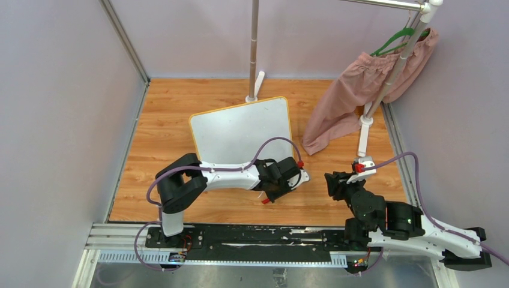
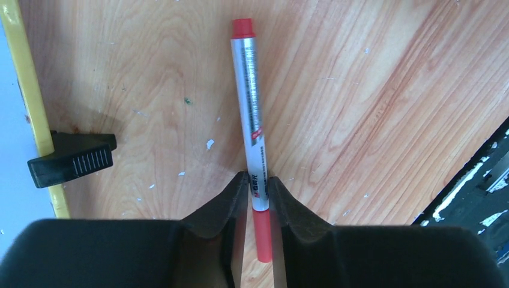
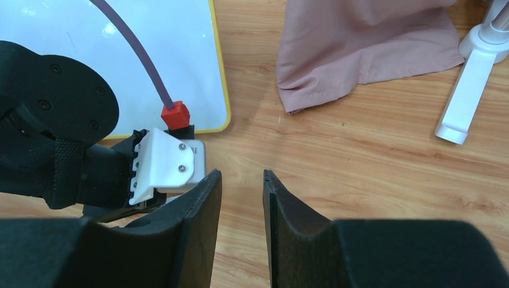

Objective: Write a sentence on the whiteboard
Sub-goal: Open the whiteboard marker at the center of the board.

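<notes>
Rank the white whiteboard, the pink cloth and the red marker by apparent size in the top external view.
1. The white rectangular whiteboard with the yellow rim, partly covered by the left arm.
2. The pink cloth hanging from the rack, nearly as large, so this order is unsure.
3. The red marker, only a sliver showing.

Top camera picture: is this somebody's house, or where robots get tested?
Most likely a robot test booth: plain grey walls close in a small wooden floor, two arms are bolted to a rail, and props include a whiteboard and a clothes rack.
</notes>
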Robot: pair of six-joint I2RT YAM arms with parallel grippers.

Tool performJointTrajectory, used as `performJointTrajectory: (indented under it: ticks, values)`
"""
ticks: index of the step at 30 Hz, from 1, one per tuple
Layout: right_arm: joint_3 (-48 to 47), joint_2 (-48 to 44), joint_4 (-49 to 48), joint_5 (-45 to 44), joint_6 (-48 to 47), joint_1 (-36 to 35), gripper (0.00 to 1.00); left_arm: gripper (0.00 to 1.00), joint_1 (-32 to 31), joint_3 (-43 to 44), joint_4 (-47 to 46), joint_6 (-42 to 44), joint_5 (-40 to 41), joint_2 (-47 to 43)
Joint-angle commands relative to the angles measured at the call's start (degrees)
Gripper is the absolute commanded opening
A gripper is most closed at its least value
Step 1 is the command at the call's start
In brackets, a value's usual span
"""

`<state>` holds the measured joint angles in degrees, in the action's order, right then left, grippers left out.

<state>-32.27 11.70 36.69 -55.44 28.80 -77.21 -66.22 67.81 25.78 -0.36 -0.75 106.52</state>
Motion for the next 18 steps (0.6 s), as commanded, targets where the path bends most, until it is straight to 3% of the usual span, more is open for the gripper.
performJointTrajectory:
  ticks: [1,5,18]
  values:
    - [-2.9,-2.3,2.6,-0.5,1.5,-0.2,0.36,0.18,0.0,-1.6,0.2,0.0,-1.7,1.5]
    - [-3.6,-2.4,3.5,0.0,2.2,-0.2,0.36,0.00,0.0,-3.4,-1.3,-0.8,-1.6,-0.4]
    - [-2.6,0.2,2.8,3.6,5.2,-0.2,0.37,0.00,0.0,-7.4,-5.2,-5.3,5.4,-11.9]
